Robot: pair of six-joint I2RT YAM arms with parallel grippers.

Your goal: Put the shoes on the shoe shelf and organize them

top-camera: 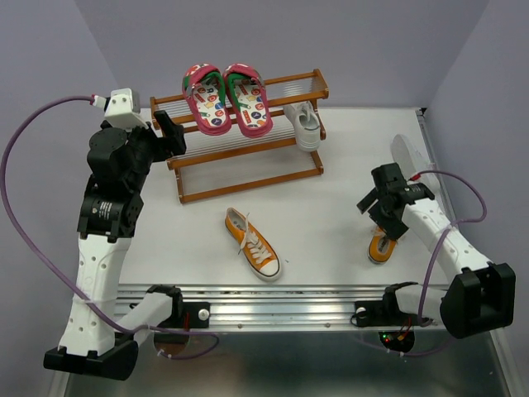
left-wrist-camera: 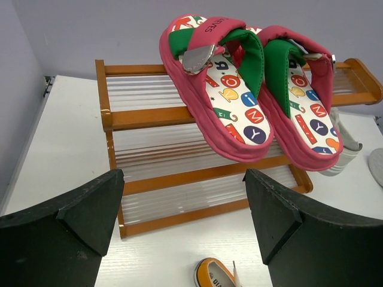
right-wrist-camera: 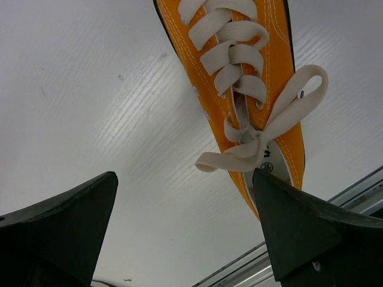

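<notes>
Half the job looks done. The pink fabric pair with green padded straps and letter-printed insoles (top-camera: 207,101) lies on the top tier of the low orange-brown wooden shoe shelf (left-wrist-camera: 149,117). Both heels hang out past the front rail. A white sneaker (top-camera: 307,126) sits at the shelf's right end, apparently on the lower tier.

Three shoes remain on the white counter (top-camera: 331,223):
- An orange canvas sneaker with white laces (top-camera: 253,244) lies at the middle, in front of the shelf.
- Its orange twin (right-wrist-camera: 276,66) lies near the front right edge.
- The second white shoe (top-camera: 411,153) lies to the right, well apart from the shelf. Which way up it lies cannot be told.

The step in hand appears to be picking up the right-hand orange sneaker. The right tool (right-wrist-camera: 184,176) hangs just above it with jaws spread wide and nothing between them, and the shoe sits off toward its right finger. The next move likely calls for centring over the laced upper, lowering, and closing across the shoe's narrow width. The bow's loose flat loops could snag or slip under a pad.

The left tool (left-wrist-camera: 181,179) is also spread wide and empty. It faces the shelf's left end, near the shelf but not touching it.

The shelf's tiers are thin pale rods, smooth and ribbed, so a small sole may rock or slide on them. The sneaker canvas is stitched and matte.
</notes>
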